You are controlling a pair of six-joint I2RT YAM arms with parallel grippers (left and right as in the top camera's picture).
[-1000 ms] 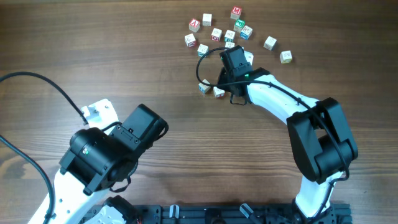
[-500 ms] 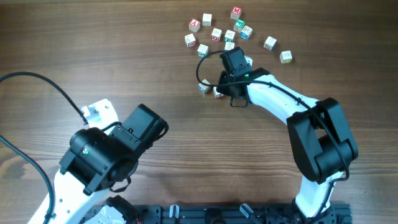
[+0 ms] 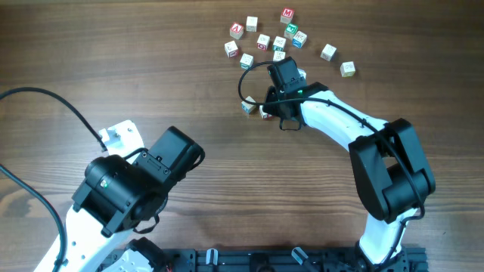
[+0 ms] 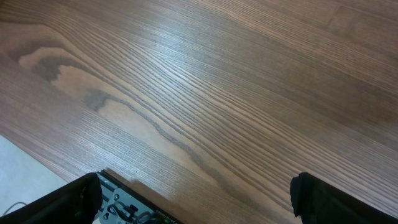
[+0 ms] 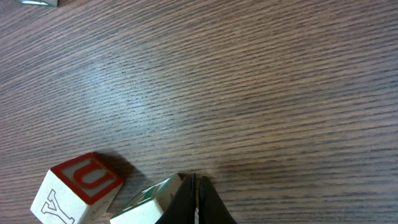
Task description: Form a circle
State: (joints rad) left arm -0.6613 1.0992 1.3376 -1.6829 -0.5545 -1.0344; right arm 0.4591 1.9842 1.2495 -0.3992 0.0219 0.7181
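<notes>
Right end effector nearer "U" cube

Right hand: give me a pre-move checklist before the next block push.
1. Right hand shut for pushing: ok, jaws together, nothing held.
2. Contact with green-faced block: ok, its edge meets the hand's tip.
3. U block against the green-faced block: cannot tell, the seam is in shadow.
4. Circle formed: not ok, other blocks lie in a loose scatter farther up the table.
5. Left hand out of the way: ok, open over plain wood table.
</notes>
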